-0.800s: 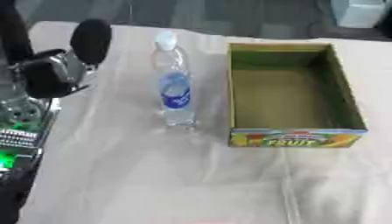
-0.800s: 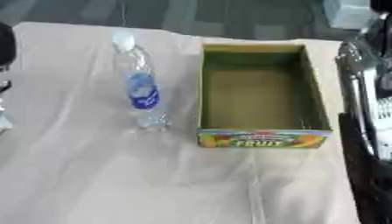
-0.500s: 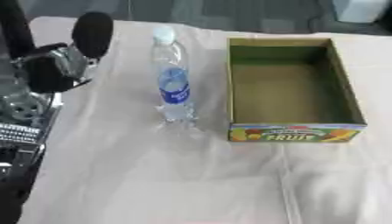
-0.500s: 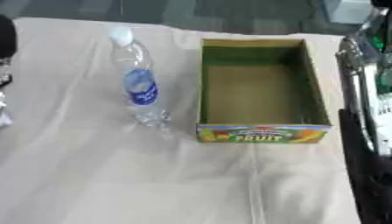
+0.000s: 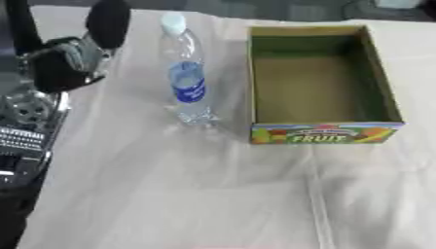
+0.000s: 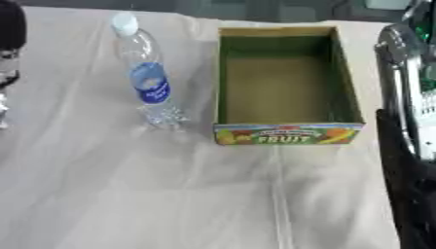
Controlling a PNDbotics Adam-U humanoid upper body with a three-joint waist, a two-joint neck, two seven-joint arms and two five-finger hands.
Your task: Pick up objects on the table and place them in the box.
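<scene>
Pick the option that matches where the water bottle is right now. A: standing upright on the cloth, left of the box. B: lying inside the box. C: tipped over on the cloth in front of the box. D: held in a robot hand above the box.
A: the water bottle stands upright on the cloth, cap up, just left of the box, which holds nothing.
</scene>
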